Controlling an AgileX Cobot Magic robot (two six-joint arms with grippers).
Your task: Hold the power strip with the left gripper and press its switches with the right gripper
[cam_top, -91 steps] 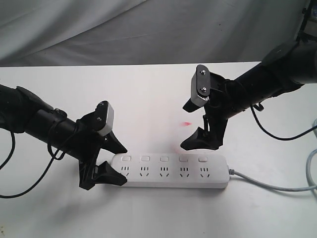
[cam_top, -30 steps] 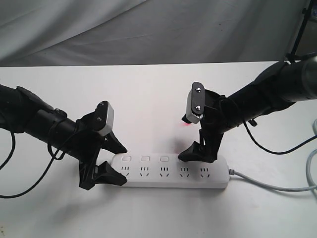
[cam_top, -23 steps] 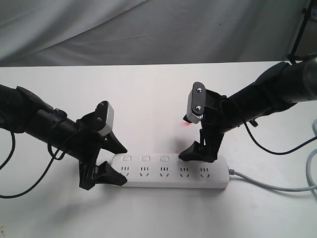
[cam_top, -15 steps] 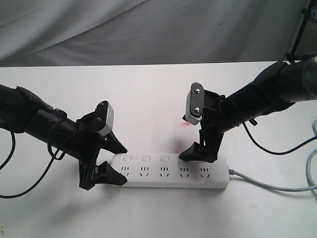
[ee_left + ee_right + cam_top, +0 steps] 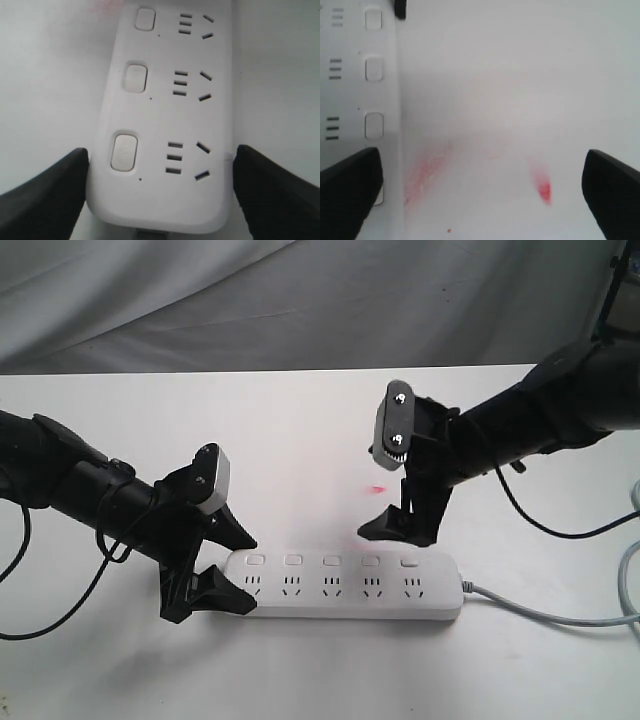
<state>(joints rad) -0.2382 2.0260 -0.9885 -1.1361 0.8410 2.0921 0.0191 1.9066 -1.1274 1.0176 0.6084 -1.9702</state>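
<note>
Power strip: the power strip (image 5: 345, 585) lies flat on the white table (image 5: 300, 430), on the near side and about mid-width. Its long axis runs left to right and its sockets (image 5: 332, 590) face up.
Switches: five switches (image 5: 331, 561) sit in one row along the far long edge, one by each socket set. All five are uncovered in the exterior view.
Cord: a grey cord (image 5: 540, 612) leaves the strip's right end and trails off to the right across the table.
Left gripper: the left gripper (image 5: 247, 573) comes in low from the left. Its two black fingers straddle the strip's rounded left end, one on the far long side and one on the near long side.
Left grip: it is grasping the power strip. In the left wrist view each finger (image 5: 47, 195) meets a long edge of the bar, with the end switch and its socket set between them.
Right gripper: the right gripper (image 5: 372, 490) reaches in from the right, on the far side of the strip's right half.
Right grip: it is released, with the jaws spread wide. Between them is only bare table and a red spot (image 5: 378, 490).
Right gripper and strip: its lower finger (image 5: 400, 525) hangs just beyond the far edge, near the fourth and fifth switches counted from the left. The exterior view shows a sliver of table between finger and bar. In the right wrist view that finger (image 5: 347, 192) partly hides one switch.
Marks: a fainter pink smear (image 5: 427, 167) lies on the table nearer the strip than the red spot.
Backdrop: a grey cloth (image 5: 300, 300) hangs beyond the table's far edge.
</note>
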